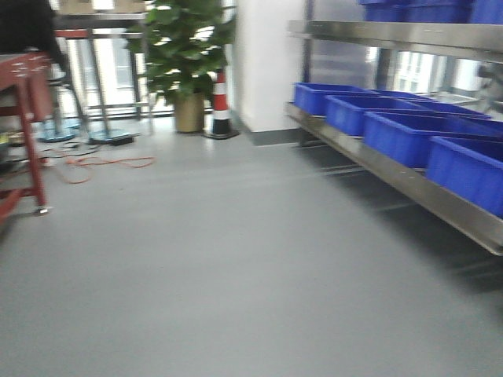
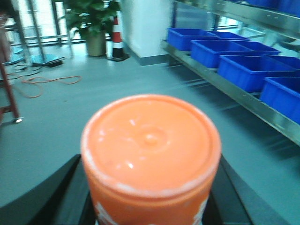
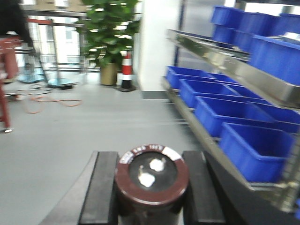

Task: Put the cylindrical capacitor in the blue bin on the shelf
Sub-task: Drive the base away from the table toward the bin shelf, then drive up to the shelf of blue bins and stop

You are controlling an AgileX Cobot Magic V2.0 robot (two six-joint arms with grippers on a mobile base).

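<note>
My right gripper is shut on the cylindrical capacitor, a dark maroon can with two silver terminals on its top, held between the black fingers. My left gripper is shut on an orange canister with a round orange lid. The stainless steel shelf runs along the right, with a row of blue bins on its lower tier; it also shows in the right wrist view with blue bins, and in the left wrist view. Both grippers are to the left of the shelf, above the floor.
Grey floor stretches ahead. A potted plant and a red-and-white cone stand by a white pillar at the back. A red cart and an orange cable lie at the left. More blue bins sit on the upper tier.
</note>
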